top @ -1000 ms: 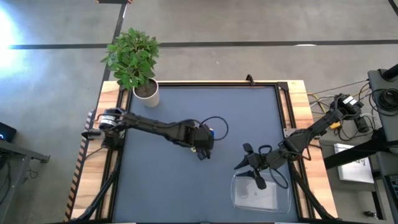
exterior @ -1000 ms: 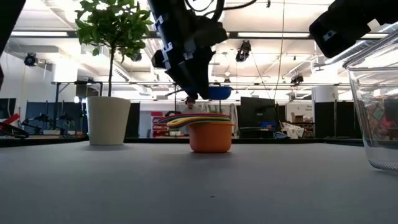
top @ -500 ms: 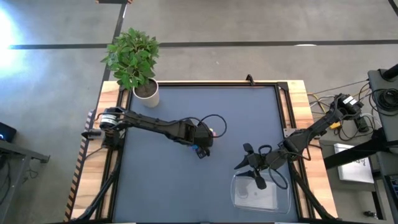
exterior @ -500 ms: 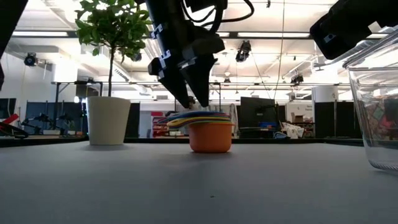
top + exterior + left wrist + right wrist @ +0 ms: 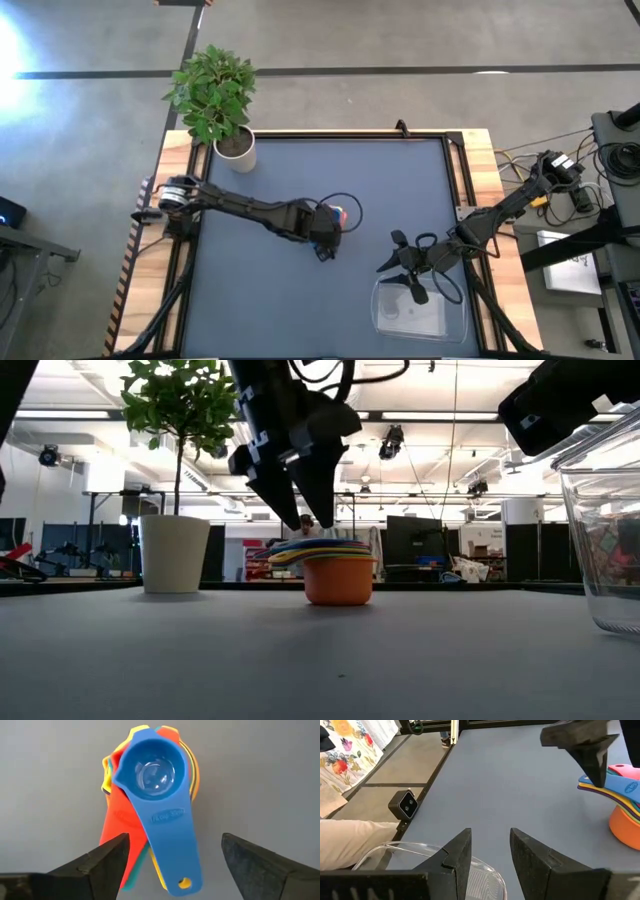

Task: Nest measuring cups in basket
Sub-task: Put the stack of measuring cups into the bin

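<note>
The measuring cups [image 5: 152,785] sit nested in one stack near the middle of the table [image 5: 260,300], the orange cup [image 5: 339,580] at the bottom and the small blue cup [image 5: 156,770] on top, its long handle fanned out over the red and yellow ones. The stack stands well apart from the basket [image 5: 425,312], which lies at the table's near right corner.

My left gripper [image 5: 172,860] hangs right above the stack with its fingers spread wide, one on either side of the blue handle, holding nothing. My right gripper [image 5: 490,850] waits over the far rim of the basket, fingers parted by a narrow gap, also empty.

The risk I see is in the grasp. The handles splay at different angles, so if I close on the blue one alone I may lift just that cup and leave the others behind. If I pinch several handles unevenly, the stack could tilt or come apart on the way to the basket. Coming down off-centre could also push the light stack across the table. The potted plant [image 5: 213,95] stands far off at the back left, out of the way.
</note>
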{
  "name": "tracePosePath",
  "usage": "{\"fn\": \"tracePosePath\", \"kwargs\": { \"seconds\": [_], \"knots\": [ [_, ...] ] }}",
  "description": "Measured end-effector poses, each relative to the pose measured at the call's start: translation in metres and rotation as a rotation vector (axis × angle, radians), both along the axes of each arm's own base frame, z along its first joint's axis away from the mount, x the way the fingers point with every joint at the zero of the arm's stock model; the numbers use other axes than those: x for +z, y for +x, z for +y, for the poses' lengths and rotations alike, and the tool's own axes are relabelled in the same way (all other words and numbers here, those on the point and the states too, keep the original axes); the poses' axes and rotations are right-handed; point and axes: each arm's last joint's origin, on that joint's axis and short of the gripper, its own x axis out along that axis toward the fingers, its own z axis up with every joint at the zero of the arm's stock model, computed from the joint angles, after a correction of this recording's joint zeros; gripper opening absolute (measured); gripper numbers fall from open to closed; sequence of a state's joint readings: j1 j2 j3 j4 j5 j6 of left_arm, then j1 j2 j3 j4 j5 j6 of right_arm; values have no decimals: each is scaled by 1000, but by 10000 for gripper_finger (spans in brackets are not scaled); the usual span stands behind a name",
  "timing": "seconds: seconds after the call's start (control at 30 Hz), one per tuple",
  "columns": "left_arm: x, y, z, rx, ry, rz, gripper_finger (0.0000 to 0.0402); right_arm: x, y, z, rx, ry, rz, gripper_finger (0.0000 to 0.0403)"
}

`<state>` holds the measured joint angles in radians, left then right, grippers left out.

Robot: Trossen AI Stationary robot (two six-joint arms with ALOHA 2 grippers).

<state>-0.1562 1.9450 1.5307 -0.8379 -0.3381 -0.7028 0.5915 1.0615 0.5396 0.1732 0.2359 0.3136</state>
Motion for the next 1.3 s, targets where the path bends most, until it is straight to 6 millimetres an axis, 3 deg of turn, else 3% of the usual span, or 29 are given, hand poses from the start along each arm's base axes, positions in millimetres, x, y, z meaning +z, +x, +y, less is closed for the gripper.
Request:
{"fn": "tracePosePath", "kwargs": {
  "seconds": [0.37,0.77,1.03,1.3],
  "knots": [
    [0,-4,-8,-85,95,49,313,0,0,0,-1,-1,0,123],
    [0,-3,0,-98,79,58,395,0,0,0,-1,0,0,123],
    [-5,0,17,-67,55,80,399,0,0,0,-1,0,0,123],
    [-22,6,17,-94,13,113,400,-1,0,0,-1,-4,6,123]
  ]
}}
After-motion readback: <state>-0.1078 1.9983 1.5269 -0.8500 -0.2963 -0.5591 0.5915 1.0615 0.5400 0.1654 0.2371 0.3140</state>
